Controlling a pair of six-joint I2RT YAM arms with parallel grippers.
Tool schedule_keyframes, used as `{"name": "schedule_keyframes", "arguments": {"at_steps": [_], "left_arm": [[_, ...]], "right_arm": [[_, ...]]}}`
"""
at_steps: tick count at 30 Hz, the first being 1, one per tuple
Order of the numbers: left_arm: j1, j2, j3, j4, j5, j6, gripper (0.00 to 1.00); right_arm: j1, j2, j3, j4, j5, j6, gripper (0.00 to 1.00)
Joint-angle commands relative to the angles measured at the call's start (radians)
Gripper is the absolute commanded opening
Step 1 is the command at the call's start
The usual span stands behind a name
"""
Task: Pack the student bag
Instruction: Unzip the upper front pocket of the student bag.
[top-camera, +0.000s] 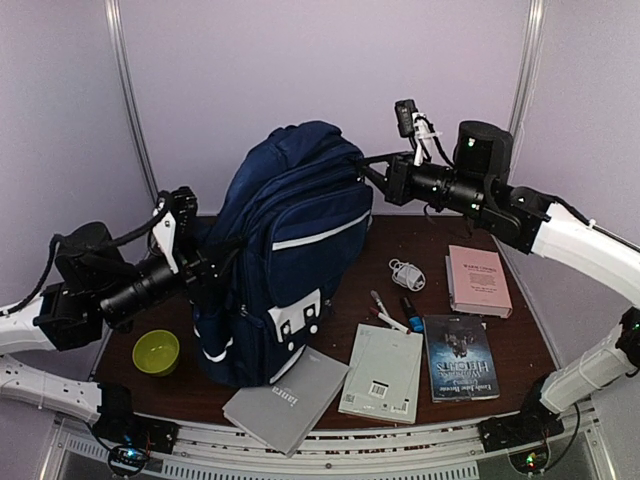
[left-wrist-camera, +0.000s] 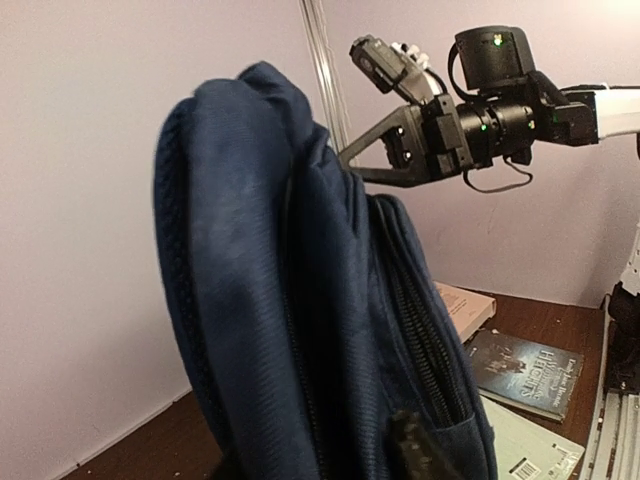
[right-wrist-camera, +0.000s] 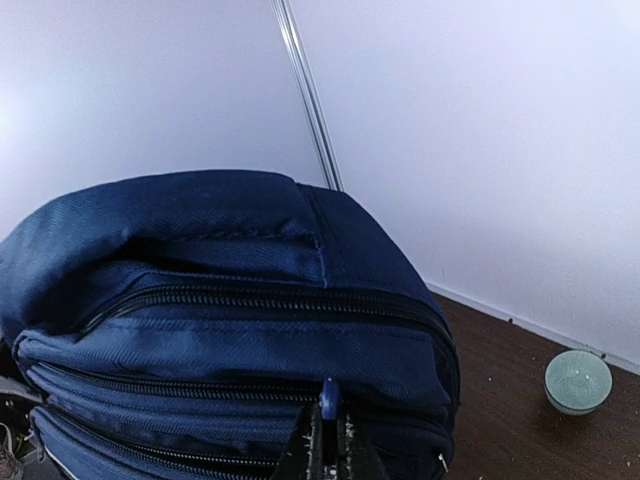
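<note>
The student bag (top-camera: 290, 250), a large navy backpack with thin white stripes, stands upright mid-table. My right gripper (top-camera: 366, 168) reaches its upper right edge. In the right wrist view this gripper (right-wrist-camera: 328, 425) is shut on a small blue zip pull (right-wrist-camera: 329, 397) on one of the bag's (right-wrist-camera: 230, 320) top zips. My left gripper (top-camera: 220, 263) presses against the bag's left side. In the left wrist view navy fabric (left-wrist-camera: 300, 300) fills the middle of the frame and only one dark fingertip (left-wrist-camera: 415, 445) shows at the bottom, so its opening is hidden.
A green bowl (top-camera: 156, 351) sits left of the bag. In front lie a grey notebook (top-camera: 287, 402), a pale book (top-camera: 382, 372) and a dark book (top-camera: 460, 357). A pink book (top-camera: 477, 280), a white cable (top-camera: 406, 272) and pens (top-camera: 390, 312) are to the right.
</note>
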Motion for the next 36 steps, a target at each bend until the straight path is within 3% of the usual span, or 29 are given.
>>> {"name": "schedule_keyframes", "arguments": {"at_steps": [1,2,6,9,14,19,24,27,32,36], "left_arm": [[0.000,-0.005,-0.038,0.000,-0.030,-0.043,0.93],[0.000,-0.011,-0.047,0.007,-0.033,-0.050,0.97],[0.001,-0.024,-0.011,-0.005,-0.092,-0.029,0.98],[0.001,0.032,0.133,-0.106,-0.151,-0.010,0.98],[0.042,0.156,0.357,-0.226,-0.130,-0.028,0.98],[0.234,0.245,0.615,-0.422,0.084,-0.063,0.98],[0.441,0.432,0.850,-0.710,0.407,-0.038,0.98],[0.509,0.500,0.891,-0.754,0.541,-0.007,0.98],[0.518,0.527,0.865,-0.701,0.856,-0.008,0.98],[0.518,0.540,0.862,-0.699,0.822,-0.011,0.98]], "right_arm": [[-0.024,-0.005,0.078,0.085,0.010,-0.013,0.00],[-0.016,-0.001,0.064,0.096,0.005,-0.007,0.00],[0.014,0.022,0.013,0.132,-0.021,0.006,0.00],[0.030,0.039,0.010,0.156,-0.056,0.020,0.00],[0.052,0.060,0.040,0.139,-0.083,0.007,0.00],[0.054,0.041,0.038,0.118,-0.085,-0.002,0.00],[0.055,0.030,0.039,0.105,-0.097,-0.004,0.00],[0.057,0.029,0.026,0.106,-0.103,0.003,0.00],[0.061,0.027,0.012,0.095,-0.096,0.006,0.00],[0.062,0.024,0.012,0.072,-0.086,-0.008,0.00]]}}
